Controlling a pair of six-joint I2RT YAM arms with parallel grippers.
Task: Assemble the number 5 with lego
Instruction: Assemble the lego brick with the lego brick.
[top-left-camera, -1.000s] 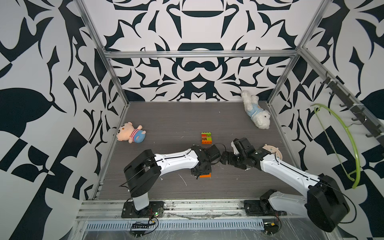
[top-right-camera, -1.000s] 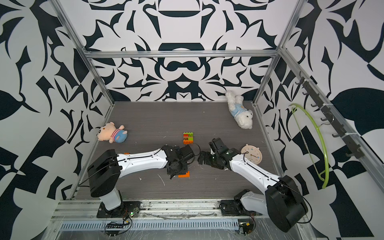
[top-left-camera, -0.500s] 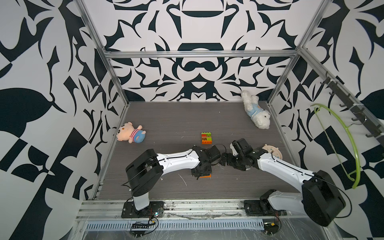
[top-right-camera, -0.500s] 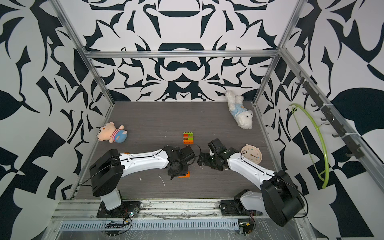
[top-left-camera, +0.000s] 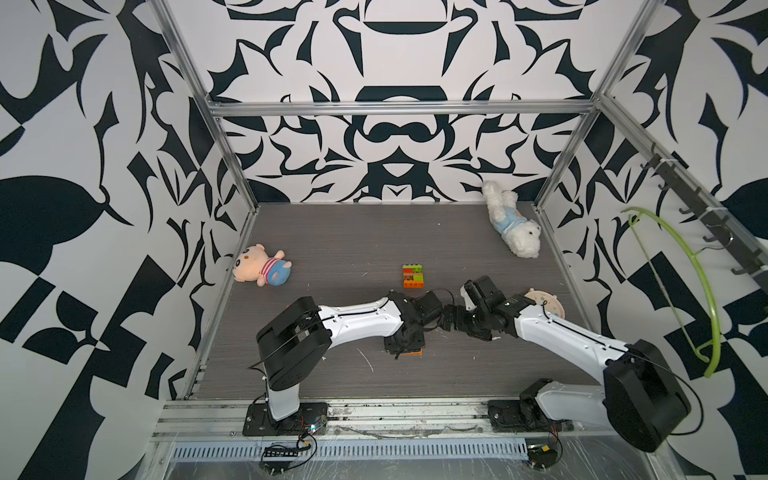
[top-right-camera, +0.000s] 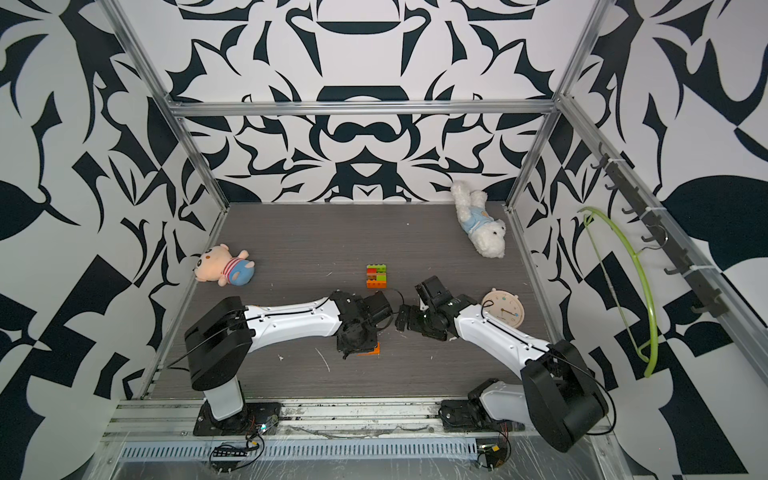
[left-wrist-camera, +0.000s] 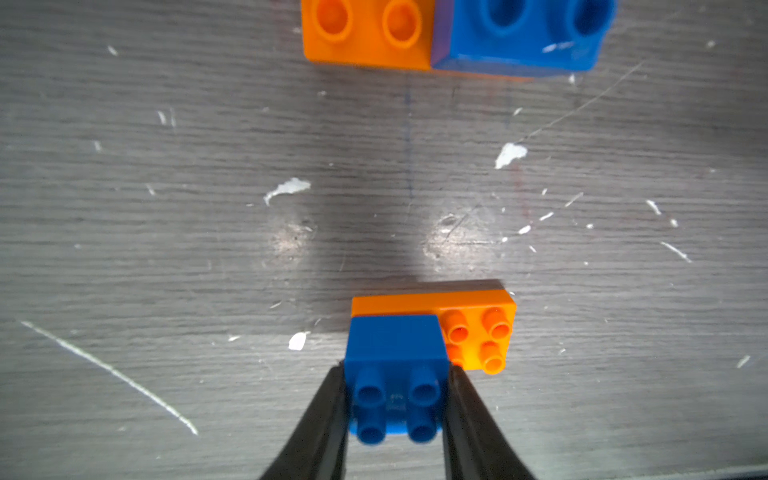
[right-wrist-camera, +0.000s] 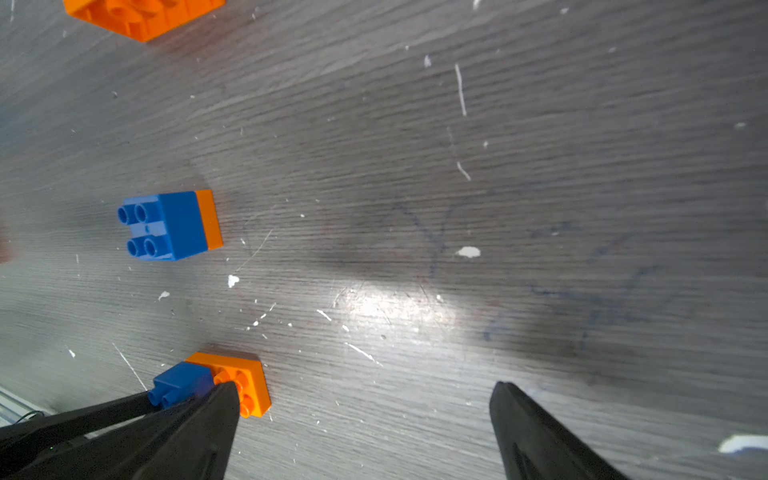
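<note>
My left gripper is shut on a blue square lego brick, one finger on each side. This brick sits on one end of an orange oblong brick lying on the table, seen under the gripper in both top views. My right gripper hangs open close beside it over bare table, holding nothing. Another blue-and-orange pair lies a little further off. A multicoloured lego stack lies mid-table behind both grippers.
A pig plush lies at the left edge and a white dog plush at the back right. A round clock lies beside the right arm. A green hanger hangs on the right wall.
</note>
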